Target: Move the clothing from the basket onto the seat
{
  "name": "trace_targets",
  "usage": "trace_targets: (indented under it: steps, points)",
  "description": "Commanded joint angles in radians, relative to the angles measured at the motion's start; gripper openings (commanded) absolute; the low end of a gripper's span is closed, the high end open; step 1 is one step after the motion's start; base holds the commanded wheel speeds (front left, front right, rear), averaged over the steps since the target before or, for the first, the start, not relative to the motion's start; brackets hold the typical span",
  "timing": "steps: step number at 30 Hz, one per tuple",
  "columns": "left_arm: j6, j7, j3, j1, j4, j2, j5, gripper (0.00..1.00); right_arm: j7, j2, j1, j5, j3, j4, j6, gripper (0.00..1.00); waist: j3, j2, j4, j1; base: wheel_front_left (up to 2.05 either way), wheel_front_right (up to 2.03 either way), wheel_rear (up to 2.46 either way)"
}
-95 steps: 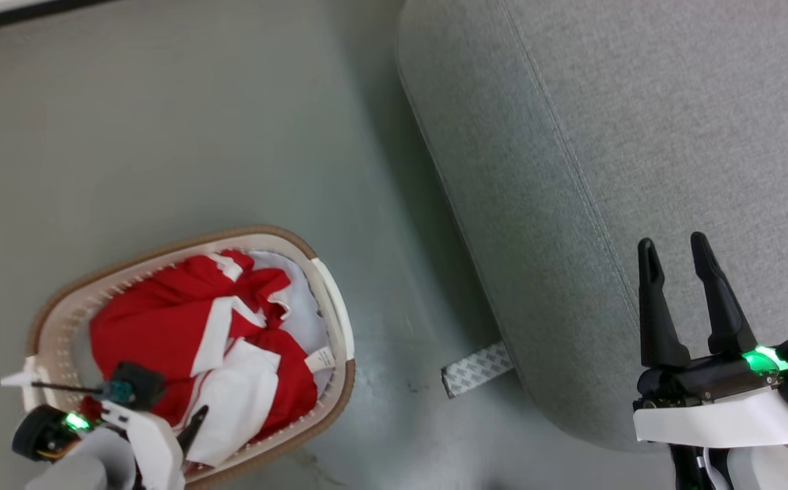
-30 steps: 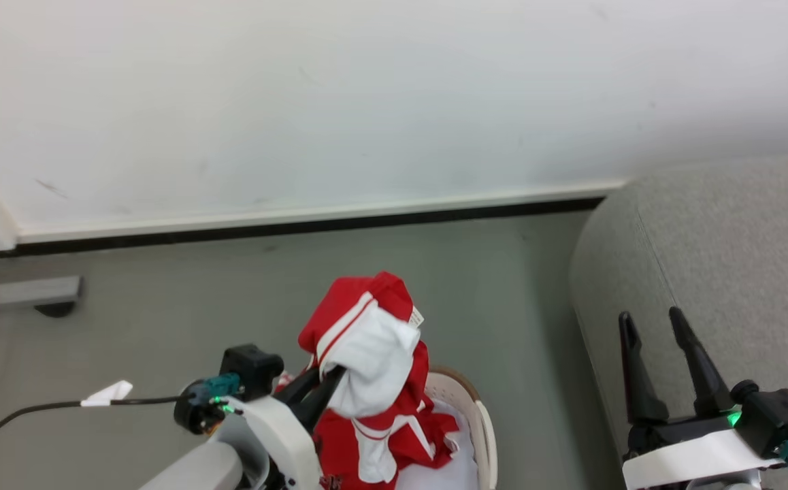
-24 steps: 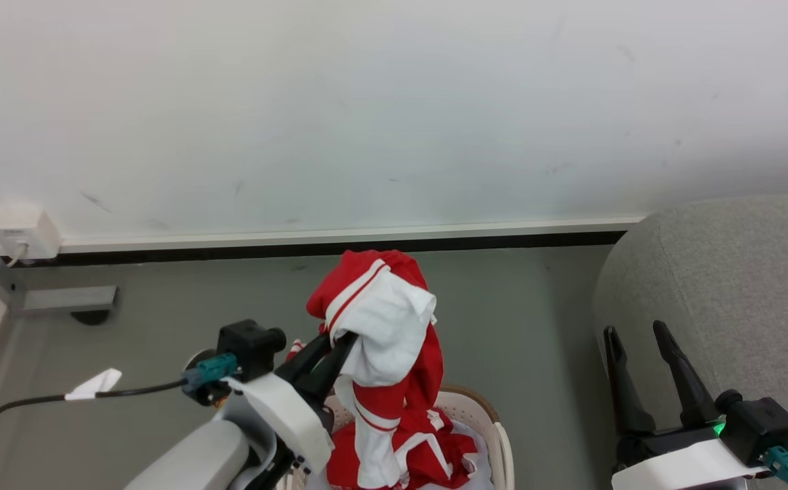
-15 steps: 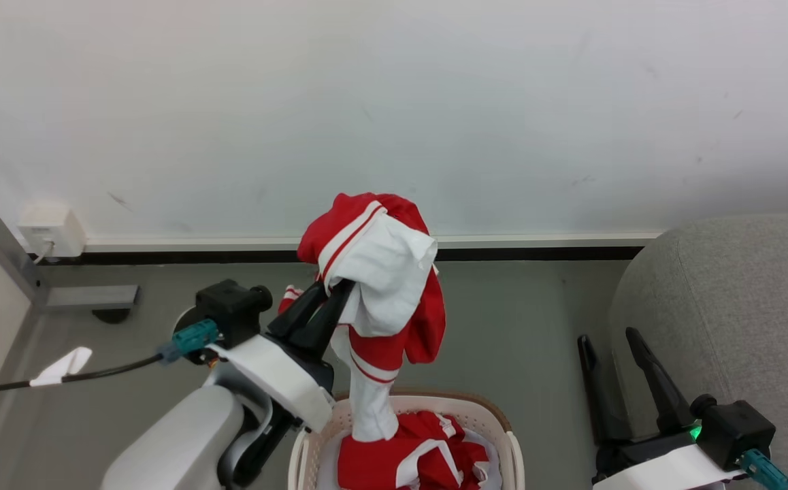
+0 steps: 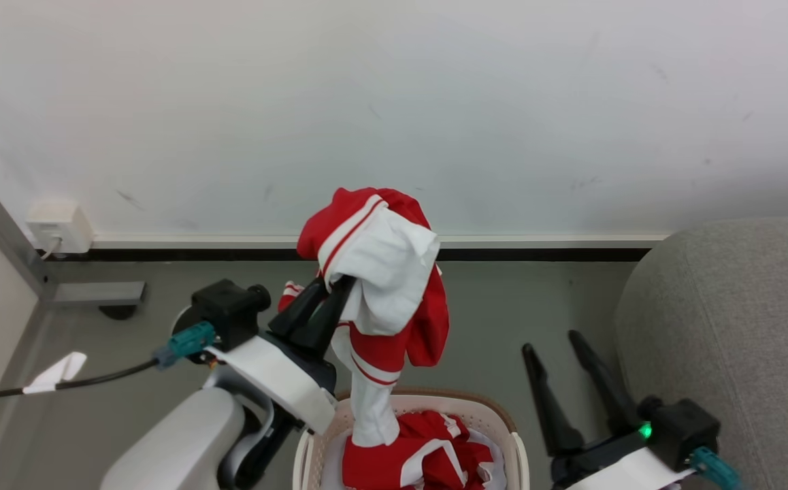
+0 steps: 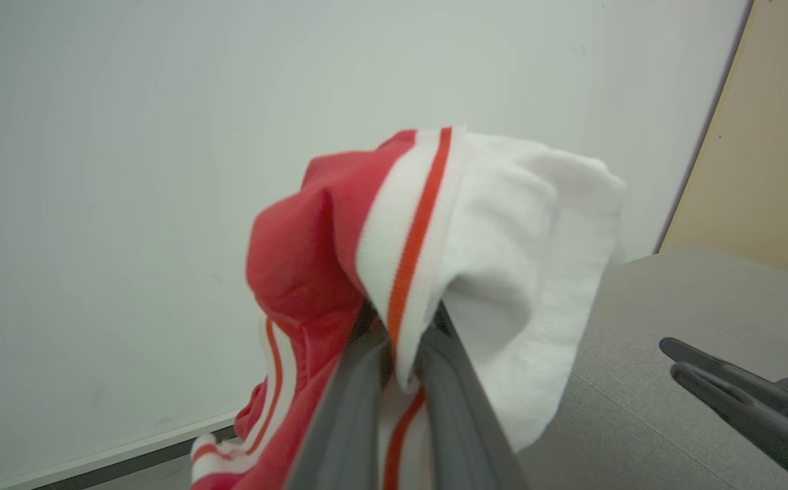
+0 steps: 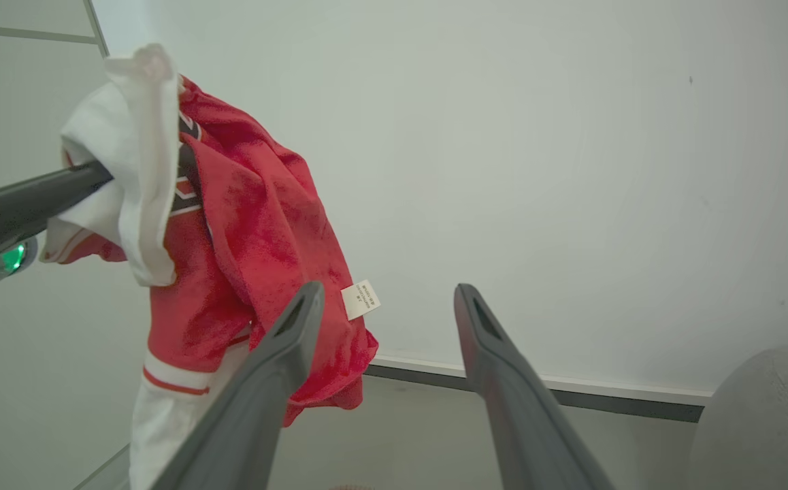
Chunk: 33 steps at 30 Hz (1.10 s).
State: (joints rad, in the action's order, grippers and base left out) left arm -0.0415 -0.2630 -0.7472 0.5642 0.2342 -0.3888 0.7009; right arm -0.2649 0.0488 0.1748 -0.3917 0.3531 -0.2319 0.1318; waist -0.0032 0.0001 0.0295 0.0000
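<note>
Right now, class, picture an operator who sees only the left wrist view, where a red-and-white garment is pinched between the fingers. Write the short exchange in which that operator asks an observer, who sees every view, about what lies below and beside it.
Operator: Is the garment clear of the basket?
Observer: Not quite. The garment in the left gripper hangs with its white lower end down at the mouth of the basket.
Operator: Is anything else in there?
Observer: Yes, more red-and-white clothing lies inside.
Operator: Could the right gripper help?
Observer: The right gripper is open and empty, beside the sofa.
</note>
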Motion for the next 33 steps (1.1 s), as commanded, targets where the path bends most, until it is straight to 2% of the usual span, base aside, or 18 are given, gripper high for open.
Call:
trace_targets:
  steps: [1,4,14,25,26,27,28,29,33]
  points:
    - [0.001,-0.002,-0.004,-0.016,-0.005,0.006,0.002,0.00,0.001,0.003,0.014,-0.016,0.031,-0.009,-0.002,1.00,-0.001,-0.0001,0.007,0.0000,0.00,0.00,0.00]
    - [-0.008,0.000,-0.027,-0.018,-0.005,0.027,-0.003,0.00,0.001,0.003,0.050,-0.030,0.124,-0.042,-0.002,1.00,-0.005,-0.0001,0.036,0.0000,0.00,0.00,0.00]
    - [-0.034,0.019,-0.105,-0.018,0.005,0.094,-0.017,0.00,0.001,0.003,0.158,-0.073,0.232,-0.186,-0.002,1.00,-0.023,-0.0001,0.146,0.0000,0.00,0.00,0.00]
    - [-0.063,0.045,-0.182,-0.028,-0.025,0.133,0.002,0.00,0.001,0.003,0.229,-0.082,0.253,-0.330,-0.002,1.00,-0.034,-0.0001,0.238,0.0000,0.00,0.00,0.00]
    - [-0.063,0.047,-0.185,-0.030,-0.029,0.132,0.003,0.00,0.001,0.003,0.234,-0.079,0.252,-0.336,-0.002,0.93,-0.035,-0.0001,0.242,0.0000,0.00,0.00,0.00]
    - [-0.064,0.048,-0.188,-0.030,-0.033,0.131,0.004,0.00,0.001,0.003,0.236,-0.077,0.250,-0.341,-0.002,0.55,-0.036,-0.0001,0.244,0.0000,0.00,0.00,0.00]
    - [-0.064,0.050,-0.189,-0.031,-0.037,0.130,0.005,0.00,0.001,0.003,0.237,-0.076,0.248,-0.344,-0.002,0.23,-0.036,-0.0001,0.246,0.0000,0.00,0.00,0.00]
    - [-0.064,0.051,-0.190,-0.032,-0.040,0.128,0.007,0.00,0.001,0.003,0.238,-0.074,0.243,-0.345,-0.002,0.00,-0.035,-0.0001,0.247,0.0000,0.00,0.00,0.00]
    - [-0.058,0.052,-0.185,-0.039,-0.047,0.116,0.016,0.00,0.001,0.003,0.232,-0.075,0.218,-0.337,-0.002,0.00,-0.032,-0.0001,0.244,0.0000,0.00,0.00,0.00]
